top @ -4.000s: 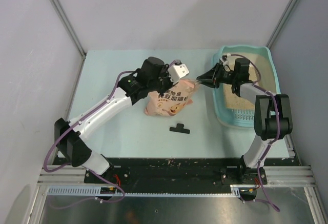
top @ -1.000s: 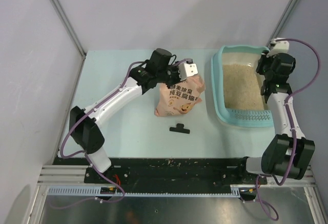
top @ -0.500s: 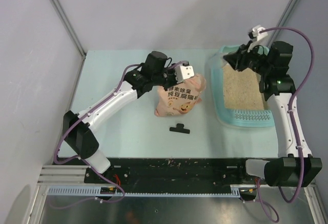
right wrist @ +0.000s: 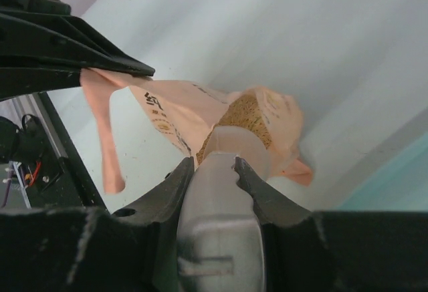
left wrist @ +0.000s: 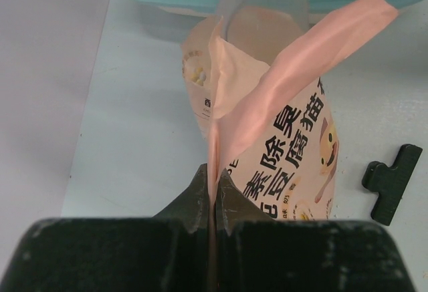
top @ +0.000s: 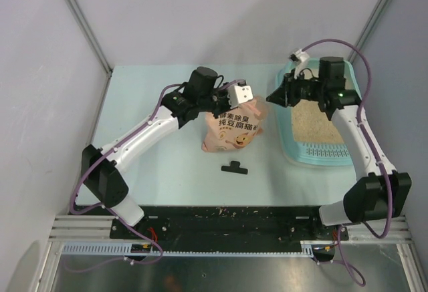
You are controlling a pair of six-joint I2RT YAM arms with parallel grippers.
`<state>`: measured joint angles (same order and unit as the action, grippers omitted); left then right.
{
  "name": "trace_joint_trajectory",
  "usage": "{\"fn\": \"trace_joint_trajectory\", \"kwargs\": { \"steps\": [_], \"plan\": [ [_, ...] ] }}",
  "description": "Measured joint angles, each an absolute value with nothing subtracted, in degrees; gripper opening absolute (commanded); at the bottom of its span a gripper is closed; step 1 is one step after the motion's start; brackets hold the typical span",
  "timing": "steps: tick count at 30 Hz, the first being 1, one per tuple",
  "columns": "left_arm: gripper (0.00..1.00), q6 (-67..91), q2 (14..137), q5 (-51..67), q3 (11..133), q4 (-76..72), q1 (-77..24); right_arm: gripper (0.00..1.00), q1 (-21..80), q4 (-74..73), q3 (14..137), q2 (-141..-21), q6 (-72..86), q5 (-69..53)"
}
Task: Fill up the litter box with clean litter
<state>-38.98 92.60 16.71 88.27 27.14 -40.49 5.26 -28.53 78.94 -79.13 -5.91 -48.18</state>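
Left gripper (left wrist: 214,180): jaws pinched shut on the torn top edge of the peach-pink bag (top: 233,130), apparently to hold it upright with its mouth pulled open.
Right gripper (right wrist: 212,165): jaws clamped on the handle of a clear plastic scoop (right wrist: 218,228), whose bowl points at the bag's mouth. Whether it carries anything cannot be told.
Litter box (top: 286,131): teal tray on the right of the counter (top: 154,152), just beside the bag and so a short carry for each scoop.
Clean litter (top: 313,121): a beige layer covers part of the tray floor, and more shows inside the open bag. The filling looks partway done.
Bag print: Chinese characters including "除臭" and "豆腐猫", above a cartoon cat face. The smaller print is too fine to read.
Clip (top: 235,167): black, lying loose in front of the bag, probably its closure.
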Motion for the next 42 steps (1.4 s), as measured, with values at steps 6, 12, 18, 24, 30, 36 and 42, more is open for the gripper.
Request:
{"fn": "trace_joint_trajectory", "kwargs": {
  "steps": [6,12,18,24,30,36,42],
  "plan": [
    [0.00,-37.1,92.1,16.7,88.1,27.4,-40.4,0.00,11.9,-28.4,80.5,-86.7,-2.8,-40.9],
    [0.00,-33.8,92.0,16.9,88.1,27.4,-40.5,0.00,18.5,-28.9,80.5,-89.6,4.3,-23.8],
    [0.00,-30.8,92.0,16.9,88.3,27.6,-40.3,0.00,24.2,-28.8,80.3,-90.0,5.0,-9.5],
    [0.00,-28.4,92.0,17.1,88.3,27.5,-40.2,0.00,25.4,-25.7,78.0,-92.5,8.7,-7.0],
    [0.00,-24.9,92.3,18.6,88.3,27.4,-40.4,0.00,24.6,-20.8,74.2,-94.5,13.8,-10.9],
    [0.00,-23.4,93.6,19.5,88.3,26.1,-41.1,0.00,21.5,-12.8,69.3,-95.3,19.2,-19.5],
    [0.00,-23.8,93.7,17.6,88.3,27.4,-42.3,0.00,17.8,0.1,63.2,-98.8,29.6,-34.3]
  ]
}}
